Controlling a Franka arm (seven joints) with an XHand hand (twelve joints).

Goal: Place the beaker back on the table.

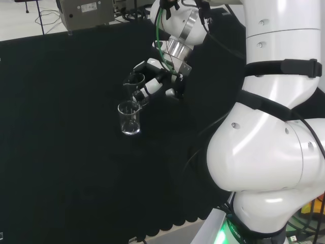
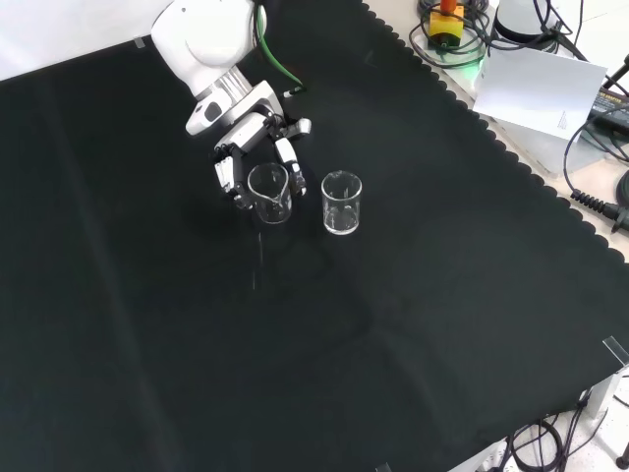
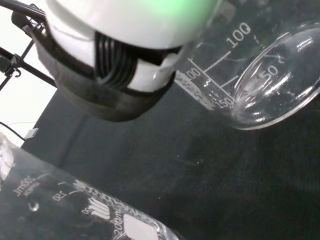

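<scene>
A clear glass beaker [image 2: 268, 193] with a spout sits between the curled fingers and thumb of the black and white hand [image 2: 246, 147], close to upright. In the head view the hand [image 1: 155, 81] grips this beaker [image 1: 135, 84] from the right, low over the black cloth; I cannot tell whether its base touches. A second clear beaker [image 2: 341, 203] stands on its own on the cloth, apart from the held one, and shows in the head view [image 1: 129, 118] just in front of it. In the wrist view the held beaker [image 3: 260, 75] shows its printed scale and round base beside the hand [image 3: 125, 35].
The black cloth [image 2: 324, 344] spreads wide around both beakers. Its scalloped edge [image 2: 511, 157] runs along the front view's right, with cables and a white sheet beyond. A grey box [image 1: 86, 12] stands past the cloth's far edge in the head view.
</scene>
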